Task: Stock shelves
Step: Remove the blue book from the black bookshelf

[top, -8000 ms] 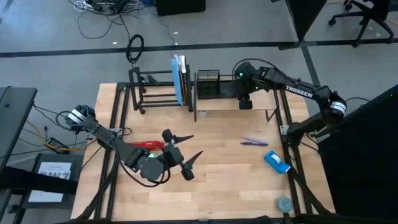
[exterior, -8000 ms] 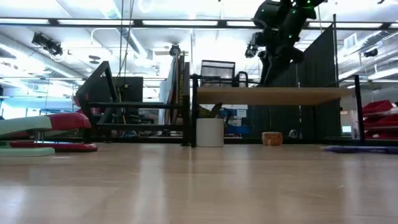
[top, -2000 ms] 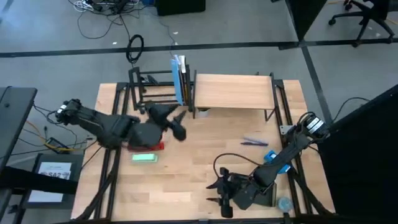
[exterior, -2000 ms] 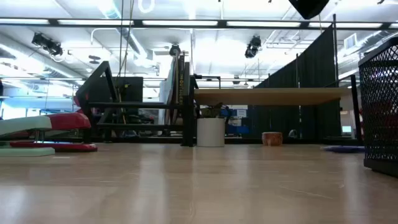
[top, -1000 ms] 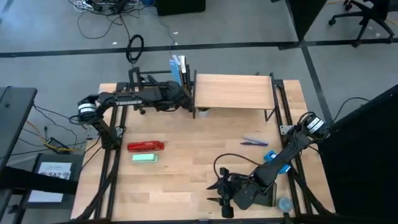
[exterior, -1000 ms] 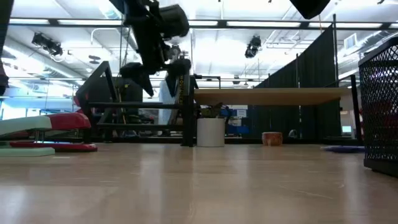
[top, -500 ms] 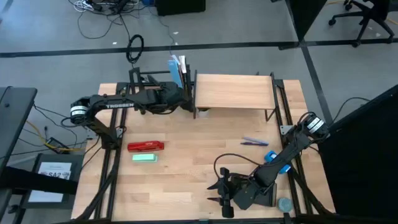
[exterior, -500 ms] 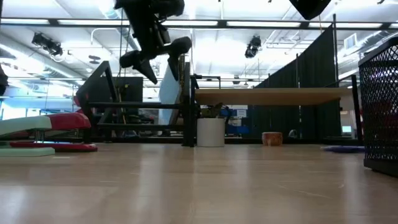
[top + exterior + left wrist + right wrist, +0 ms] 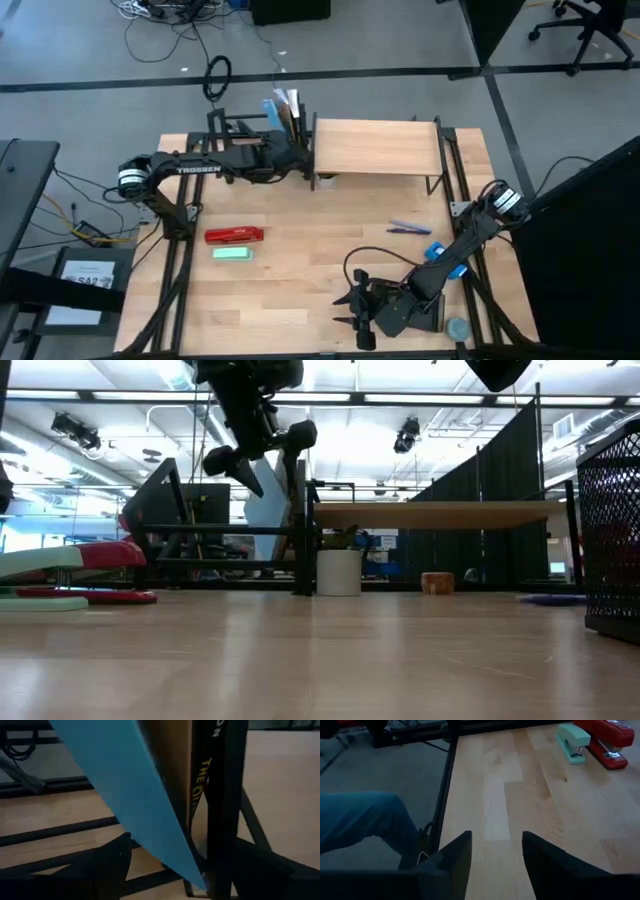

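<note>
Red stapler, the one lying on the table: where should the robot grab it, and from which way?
Probably from straight above, pinching across the middle of the red stapler. It lies flat and is long and thin, so its two long sides sit close together and are easy to pinch. The green stapler lies close beside one of those sides, so the way down there looks tight.

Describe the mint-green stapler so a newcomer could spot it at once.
Start at the black tube-frame rack at the table's back left, where the left pincer works among the books. Come toward the front edge: two staplers lie side by side on the wood. The mint-green stapler is the shorter, pale one, nearer the front than the red stapler.
</note>
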Controlling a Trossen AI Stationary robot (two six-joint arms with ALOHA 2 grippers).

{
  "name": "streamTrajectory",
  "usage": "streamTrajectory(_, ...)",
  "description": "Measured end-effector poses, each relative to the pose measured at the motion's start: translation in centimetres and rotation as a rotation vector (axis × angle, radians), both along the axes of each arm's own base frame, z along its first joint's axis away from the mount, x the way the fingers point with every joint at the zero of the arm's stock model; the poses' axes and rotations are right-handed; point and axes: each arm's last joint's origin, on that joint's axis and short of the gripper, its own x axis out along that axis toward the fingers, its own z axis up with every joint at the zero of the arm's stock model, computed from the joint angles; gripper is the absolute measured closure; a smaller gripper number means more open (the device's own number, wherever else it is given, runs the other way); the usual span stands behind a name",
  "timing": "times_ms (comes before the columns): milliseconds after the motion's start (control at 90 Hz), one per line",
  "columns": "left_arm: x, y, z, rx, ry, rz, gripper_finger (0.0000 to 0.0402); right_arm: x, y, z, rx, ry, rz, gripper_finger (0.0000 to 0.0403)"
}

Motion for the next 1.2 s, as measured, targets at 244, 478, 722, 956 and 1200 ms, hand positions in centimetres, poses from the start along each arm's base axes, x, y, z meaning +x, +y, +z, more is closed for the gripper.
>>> streamTrajectory(244, -0.8, 0.3, -1.3, -0.039, 0.127, 0.053, 0.012, 0.0, 0.0, 0.0, 0.002, -0.001, 0.001, 0.0261)
streamTrajectory(478, -2.4, 0.0, -2.5, -0.091, 0.292, 0.092, 0.0133, 0.0, 0.0, 0.0, 0.003, -0.003, 0.002, 0.0262)
streamTrajectory(722, -2.4, 0.0, -2.6, -0.109, 0.297, 0.097, 0.018, 0.0, 0.1, 0.1, 0.004, -0.003, 0.002, 0.0264)
streamTrajectory(956, -2.4, -0.1, -2.7, -0.132, 0.285, 0.094, 0.0273, 0.0, 0.1, 0.0, 0.009, 0.002, 0.012, 0.0266)
streamTrajectory(1200, -2.5, -0.8, -2.3, -0.101, 0.284, 0.093, 0.0388, 0.0, 0.1, 0.0, 0.01, 0.003, 0.015, 0.0268)
